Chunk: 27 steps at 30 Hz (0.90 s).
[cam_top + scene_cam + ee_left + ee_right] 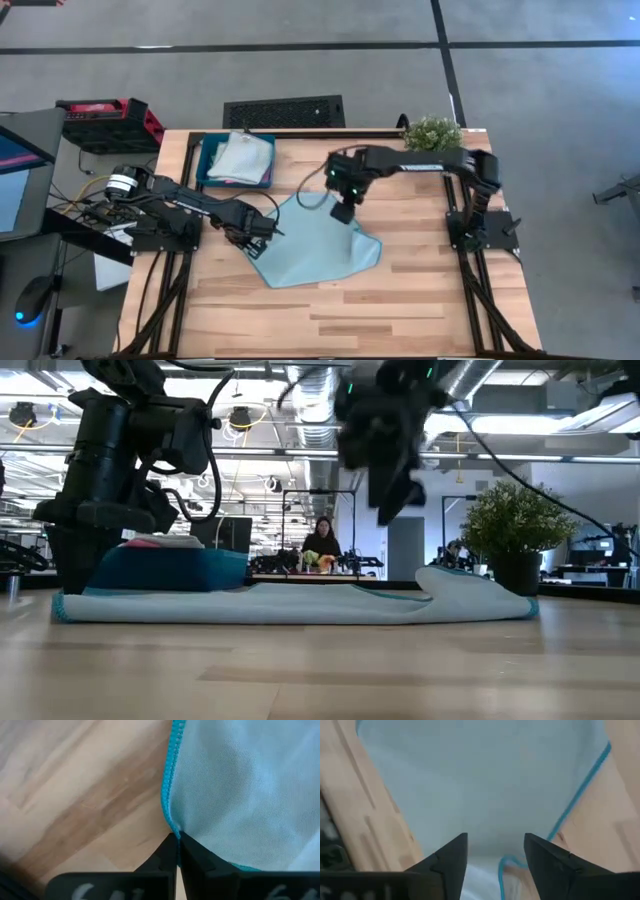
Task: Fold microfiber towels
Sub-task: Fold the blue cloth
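Note:
A light blue towel (315, 245) lies spread on the wooden table, its right corner bunched up (470, 585). My left gripper (262, 232) is down at the towel's left edge, shut on it. My right gripper (343, 212) is open and empty, raised above the towel's far part (485, 785); in the low view it hangs clear of the cloth (395, 500). A dark teal tray (210, 165) at the far left holds folded cloths, a pale one on top (240, 158) and a pink one (155, 541). My left gripper pinches the towel's stitched blue edge (171, 827) between its two fingertips, at the cloth's left side. The fingers come in low from the table's left. The towel lies flat and slack on the table (300, 605).
A potted plant (432, 132) stands at the table's far right corner. Bare wood lies along the near edge (340, 320). A person sits in the room far behind the table (322, 545).

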Each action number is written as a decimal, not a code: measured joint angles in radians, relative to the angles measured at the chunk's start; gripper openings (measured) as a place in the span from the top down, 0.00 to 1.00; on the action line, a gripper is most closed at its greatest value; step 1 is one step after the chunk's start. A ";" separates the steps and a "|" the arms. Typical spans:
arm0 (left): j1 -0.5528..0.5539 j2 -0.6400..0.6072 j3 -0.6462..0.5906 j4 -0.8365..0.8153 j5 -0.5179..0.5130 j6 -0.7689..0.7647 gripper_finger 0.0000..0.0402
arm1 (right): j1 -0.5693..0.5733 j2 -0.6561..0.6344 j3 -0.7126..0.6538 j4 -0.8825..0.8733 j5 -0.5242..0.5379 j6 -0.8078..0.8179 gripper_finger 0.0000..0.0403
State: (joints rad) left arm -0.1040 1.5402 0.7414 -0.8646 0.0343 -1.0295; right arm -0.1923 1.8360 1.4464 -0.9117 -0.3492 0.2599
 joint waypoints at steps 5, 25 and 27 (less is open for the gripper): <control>0.000 0.000 0.000 0.001 0.023 0.025 1.00 | -0.104 0.115 0.001 0.126 -0.167 0.012 0.45; 0.003 0.000 -0.001 0.016 0.083 0.039 1.00 | -0.224 0.214 0.004 0.308 -0.061 0.081 0.45; 0.003 0.000 -0.001 0.017 0.082 0.038 1.00 | -0.214 0.214 0.001 0.307 -0.061 0.081 0.45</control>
State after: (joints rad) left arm -0.1009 1.5406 0.7406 -0.8481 0.1167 -0.9913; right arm -0.4066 2.0502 1.4478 -0.6045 -0.4099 0.3414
